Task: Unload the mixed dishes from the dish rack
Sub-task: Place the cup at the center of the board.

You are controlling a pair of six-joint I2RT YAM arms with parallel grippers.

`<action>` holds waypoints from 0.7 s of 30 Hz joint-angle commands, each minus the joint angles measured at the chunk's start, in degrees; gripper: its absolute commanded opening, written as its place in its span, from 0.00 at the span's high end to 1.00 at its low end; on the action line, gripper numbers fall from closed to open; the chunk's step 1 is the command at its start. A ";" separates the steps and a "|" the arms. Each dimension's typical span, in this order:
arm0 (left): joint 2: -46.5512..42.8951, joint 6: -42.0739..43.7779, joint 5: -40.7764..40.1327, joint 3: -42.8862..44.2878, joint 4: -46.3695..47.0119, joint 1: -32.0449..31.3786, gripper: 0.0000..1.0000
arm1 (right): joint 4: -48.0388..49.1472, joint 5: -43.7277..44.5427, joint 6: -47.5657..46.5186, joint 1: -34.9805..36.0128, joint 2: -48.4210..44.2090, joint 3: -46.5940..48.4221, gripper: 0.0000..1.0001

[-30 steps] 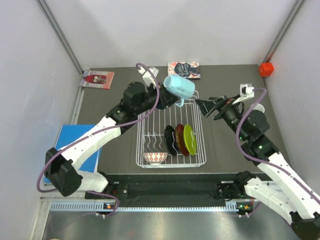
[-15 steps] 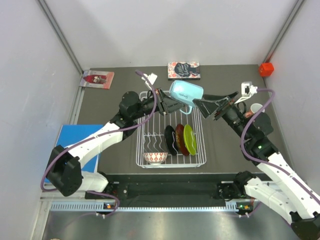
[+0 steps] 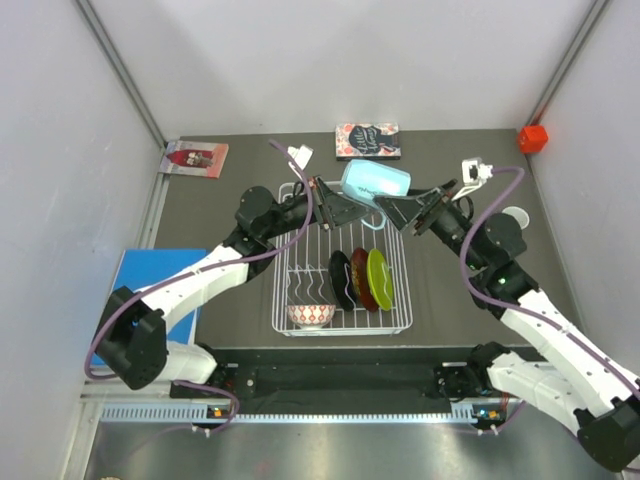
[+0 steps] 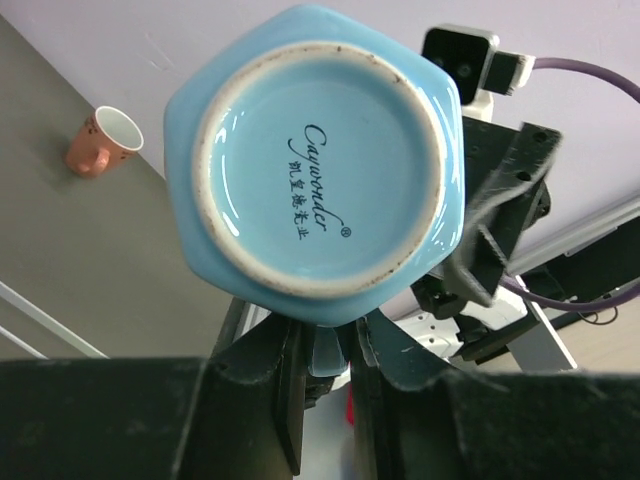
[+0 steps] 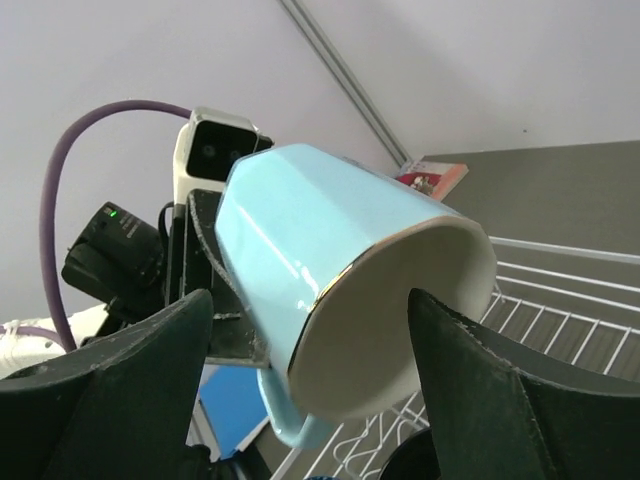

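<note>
My left gripper (image 3: 352, 206) is shut on the handle of the light-blue mug (image 3: 375, 182) and holds it on its side in the air above the far end of the white wire dish rack (image 3: 277, 290). The left wrist view shows the mug's base (image 4: 318, 170) above my shut fingers (image 4: 285, 390). My right gripper (image 3: 402, 212) is open, with its fingers (image 5: 120, 390) on either side of the mug's mouth (image 5: 400, 330), not touching it. The black plate (image 3: 341, 278), red plate (image 3: 358, 278), green plate (image 3: 378, 278) and small bowl (image 3: 311, 315) stand in the rack. The salmon mug (image 4: 103, 143) stands on the table to the right.
A book (image 3: 367, 140) lies at the back centre, another (image 3: 196, 158) at the back left, and a blue book (image 3: 150, 290) at the left. A red cube (image 3: 532, 138) sits at the back right corner. The grey walls close in on three sides.
My left arm has carried the mug right and higher over the rack's far end. My right gripper has moved left, so its open fingers now flank the mug's mouth.
</note>
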 commanded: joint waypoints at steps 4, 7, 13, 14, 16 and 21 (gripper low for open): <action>0.35 -2.19 1.96 0.07 11.76 0.25 1.00 | 7.41 -3.35 0.80 0.02 4.13 2.70 0.55; -0.17 -0.53 1.52 0.25 8.79 0.17 1.00 | 5.83 -1.51 -0.61 -0.06 2.81 2.79 0.83; -2.02 5.79 -1.12 2.44 0.08 0.34 0.72 | -2.07 5.35 -5.61 -0.15 -2.28 4.72 1.00; -2.28 6.59 -1.64 2.97 -2.37 0.52 0.61 | -3.39 6.49 -6.49 0.02 -2.90 5.33 1.00; -2.89 8.96 -3.83 4.63 -6.85 0.95 0.32 | -8.39 10.97 -9.04 0.02 -4.31 8.22 1.00; -6.66 11.17 -21.37 6.49 -25.75 3.06 0.01 | -24.62 29.47 -14.40 -0.06 -2.30 19.28 1.00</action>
